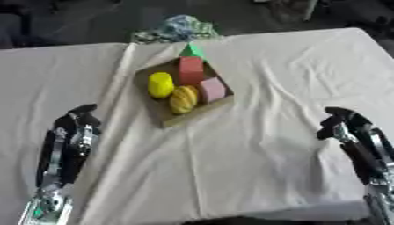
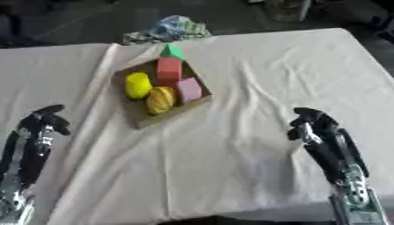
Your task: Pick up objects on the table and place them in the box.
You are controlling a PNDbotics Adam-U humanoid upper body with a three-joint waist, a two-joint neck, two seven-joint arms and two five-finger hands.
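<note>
Only unlabelled blocks (image 1: 191,69) and a striped ball in box (image 1: 163,117)

No text, label, brand, number or sign can be read anywhere. The box (image 1: 163,117) shows plain brown sides with no print, the coloured blocks in it, such as the red block (image 1: 191,69) and the pink block (image 1: 212,89), have bare faces, and the white cloth over the table (image 1: 269,145) carries no marking. The crumpled patterned cloth (image 1: 178,29) at the far edge shows only blurred colours.
</note>
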